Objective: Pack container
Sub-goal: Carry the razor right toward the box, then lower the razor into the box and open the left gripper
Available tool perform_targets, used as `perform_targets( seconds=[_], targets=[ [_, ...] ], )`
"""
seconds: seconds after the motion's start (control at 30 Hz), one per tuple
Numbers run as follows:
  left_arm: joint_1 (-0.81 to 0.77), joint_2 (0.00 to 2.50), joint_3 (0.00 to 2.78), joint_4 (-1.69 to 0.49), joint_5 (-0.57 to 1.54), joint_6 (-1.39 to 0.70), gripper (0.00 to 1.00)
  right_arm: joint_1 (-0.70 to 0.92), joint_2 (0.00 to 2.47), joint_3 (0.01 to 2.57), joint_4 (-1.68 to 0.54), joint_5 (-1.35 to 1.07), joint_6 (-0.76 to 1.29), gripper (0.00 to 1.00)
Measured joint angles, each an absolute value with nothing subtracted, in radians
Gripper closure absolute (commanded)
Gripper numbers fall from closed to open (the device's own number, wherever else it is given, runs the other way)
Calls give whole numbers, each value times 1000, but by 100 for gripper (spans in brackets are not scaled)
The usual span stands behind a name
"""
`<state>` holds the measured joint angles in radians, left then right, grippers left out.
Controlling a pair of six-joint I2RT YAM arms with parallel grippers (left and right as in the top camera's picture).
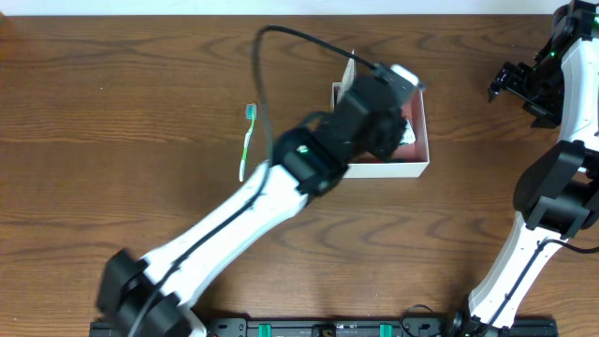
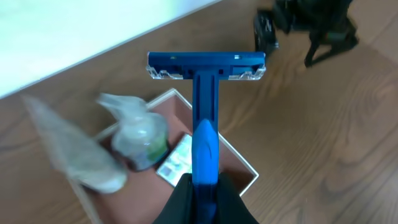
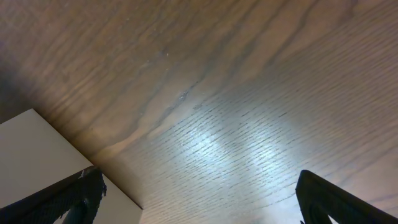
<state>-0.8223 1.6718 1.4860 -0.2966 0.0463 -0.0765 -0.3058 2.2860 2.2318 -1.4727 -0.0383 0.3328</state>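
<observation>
The container (image 1: 417, 169), white outside and pink inside, sits right of the table's middle. My left gripper (image 1: 387, 124) hovers over it and hides most of its inside. In the left wrist view that gripper (image 2: 203, 188) is shut on the handle of a blue razor (image 2: 204, 93), whose head points away, above the container's (image 2: 247, 167) far corner. Inside the box lie a small wrapped bottle (image 2: 139, 133) and a printed packet (image 2: 176, 159). My right gripper (image 1: 511, 85) stays far right, open over bare wood, nothing between its fingers (image 3: 82, 194).
A green-and-white toothbrush (image 1: 248, 139) lies on the table left of the container. A blurred pale flap or bag (image 2: 73, 154) rises at the box's left side. The container's white wall shows in the right wrist view.
</observation>
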Motion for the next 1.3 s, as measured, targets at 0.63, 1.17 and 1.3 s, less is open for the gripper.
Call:
perform_targets(
  seconds=[0.63,1.17,1.3],
  targets=[
    [-812,1959,1486,-266,45,-70,83,-306,2286,2232,-1472,-38,333,1],
    [-812,1943,1485,-322,-8,-70,60,-306,2286,2232,-1472,-38,333,1],
    [-802,1800,1477,-446,-56,-70,58,-306,2286,2232,-1472,-38,333,1]
  ],
)
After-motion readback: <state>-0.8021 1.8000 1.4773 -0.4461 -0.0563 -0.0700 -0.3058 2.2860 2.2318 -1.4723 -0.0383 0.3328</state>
